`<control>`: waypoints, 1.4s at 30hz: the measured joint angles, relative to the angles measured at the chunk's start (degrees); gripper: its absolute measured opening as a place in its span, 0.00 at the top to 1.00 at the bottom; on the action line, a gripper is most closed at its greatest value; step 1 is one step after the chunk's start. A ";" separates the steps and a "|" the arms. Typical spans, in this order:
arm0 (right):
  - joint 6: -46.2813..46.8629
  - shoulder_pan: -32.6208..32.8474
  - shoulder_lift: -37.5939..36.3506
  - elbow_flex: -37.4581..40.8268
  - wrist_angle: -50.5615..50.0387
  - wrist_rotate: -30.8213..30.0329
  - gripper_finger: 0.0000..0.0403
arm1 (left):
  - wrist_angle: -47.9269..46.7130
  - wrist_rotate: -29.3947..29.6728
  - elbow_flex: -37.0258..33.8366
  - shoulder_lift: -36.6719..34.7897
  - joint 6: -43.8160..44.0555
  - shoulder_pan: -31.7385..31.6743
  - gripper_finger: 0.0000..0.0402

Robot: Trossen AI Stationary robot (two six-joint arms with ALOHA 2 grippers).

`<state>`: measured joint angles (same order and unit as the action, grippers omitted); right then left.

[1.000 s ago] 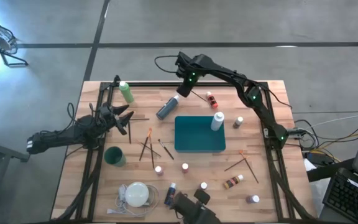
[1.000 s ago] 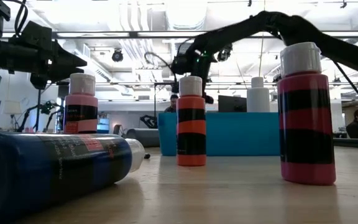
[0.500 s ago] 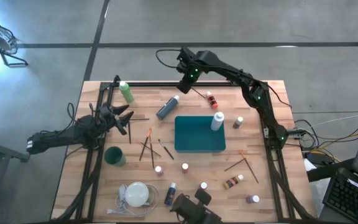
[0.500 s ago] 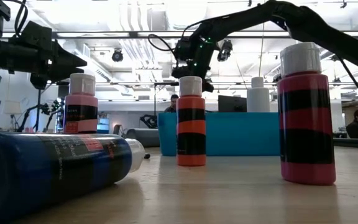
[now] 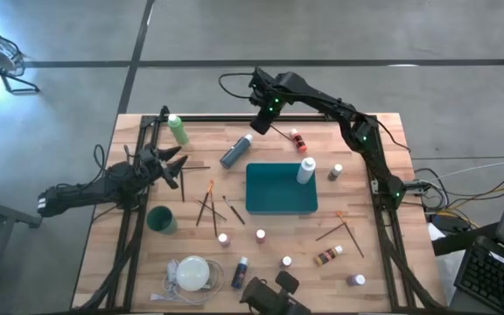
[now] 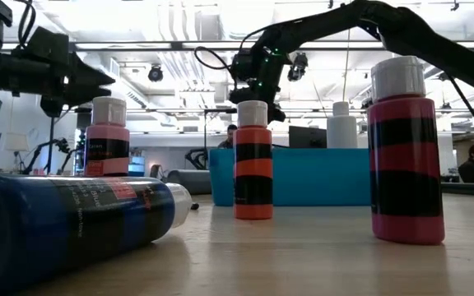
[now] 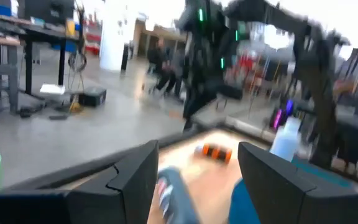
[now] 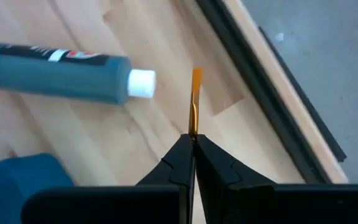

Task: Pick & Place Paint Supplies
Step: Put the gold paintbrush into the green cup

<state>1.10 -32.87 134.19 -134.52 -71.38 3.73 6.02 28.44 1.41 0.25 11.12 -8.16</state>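
The right gripper (image 8: 193, 144) is pinching a thin orange-tipped brush (image 8: 194, 102) between fully closed fingers, holding it above the desk (image 5: 383, 262) beyond the teal tray (image 5: 280, 188), near the lying grey-blue bottle (image 5: 234, 151). The left gripper (image 5: 175, 164) is waiting with fingers spread and empty, well left of the tray.

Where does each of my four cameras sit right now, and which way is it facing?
High: overhead, straight down on the table; both arms show.
Low: table height, level past red bottles; arms above.
Left wrist: behind the open left claw, facing the right arm.
Right wrist: behind the shut right claw, gripping a brush.
Shared: the grey-blue bottle.
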 joint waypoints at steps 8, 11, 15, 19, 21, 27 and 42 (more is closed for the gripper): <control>0.86 2.67 -3.44 -0.39 2.20 1.22 0.98 | 10.78 -8.94 0.07 2.92 9.13 0.02 0.44; 1.91 4.39 -6.25 -0.39 4.49 1.67 0.98 | 10.92 -11.54 0.74 6.94 10.25 0.09 0.44; 4.09 6.96 -11.27 -0.48 9.02 3.92 0.98 | 13.57 -11.18 5.28 14.68 7.60 0.07 0.44; 5.15 9.76 -15.45 -0.48 13.45 4.21 0.98 | 16.68 -11.05 12.15 24.45 2.68 0.07 0.44; 5.30 11.04 -17.14 -0.48 14.69 4.30 0.98 | 17.59 -11.04 16.43 29.13 1.51 0.07 0.44; 5.18 15.43 -21.06 -0.48 16.17 3.98 0.98 | 17.70 -13.86 28.86 40.67 -2.63 0.02 0.44; 4.14 25.57 -24.73 -0.43 20.45 3.83 0.98 | 15.90 -23.46 46.47 55.90 -5.53 -0.24 0.44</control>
<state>5.25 -7.30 109.46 -134.96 -50.92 7.56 21.93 4.98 47.88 56.15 5.59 -8.40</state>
